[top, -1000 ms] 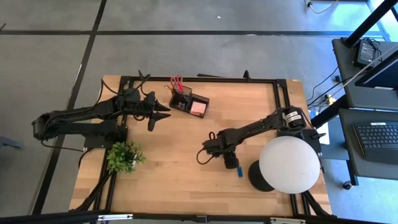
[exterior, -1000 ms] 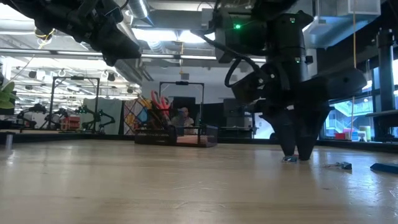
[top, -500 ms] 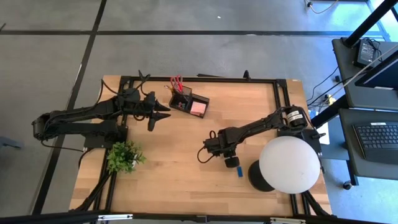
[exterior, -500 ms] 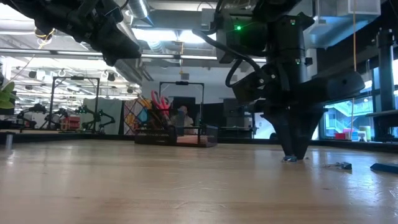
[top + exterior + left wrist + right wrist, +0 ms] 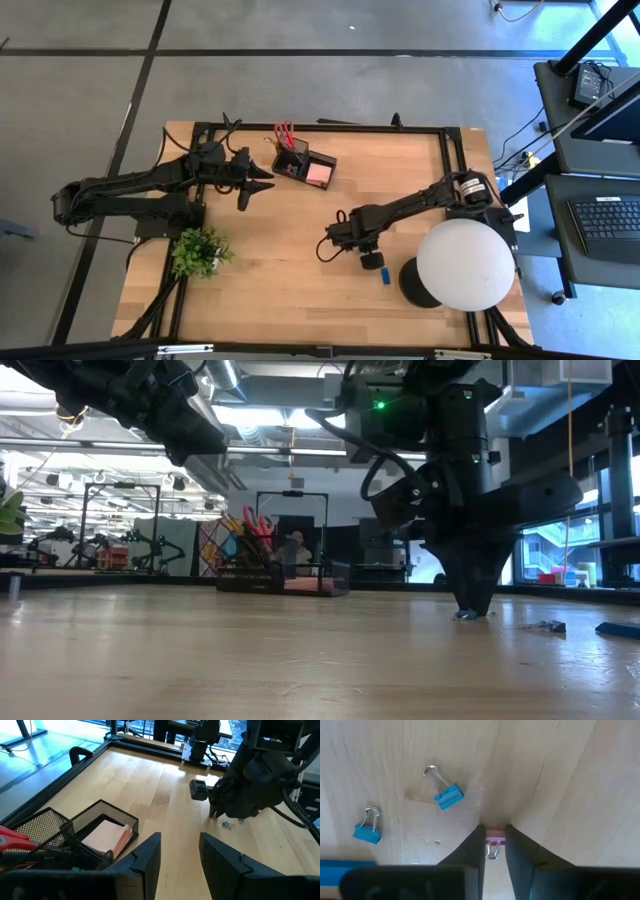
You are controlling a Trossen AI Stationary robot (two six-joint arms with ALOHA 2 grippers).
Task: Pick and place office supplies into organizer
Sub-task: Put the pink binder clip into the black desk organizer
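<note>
The pink clip (image 5: 493, 842) sits on the table (image 5: 290, 260) mid-right, and the right gripper (image 5: 493, 840) has just pinched in on it: fingers were spread a second ago, now they're snug against its sides. Looks like a grab about to lift. Two blue clips (image 5: 446, 797) lie nearby, untouched. The organizer (image 5: 303, 165) is well apart at the far edge, scissors (image 5: 283, 133) in the cup, pink pad (image 5: 107, 834) in the tray. Left gripper (image 5: 179, 851) hovers near the organizer, half open, holding nothing.
</note>
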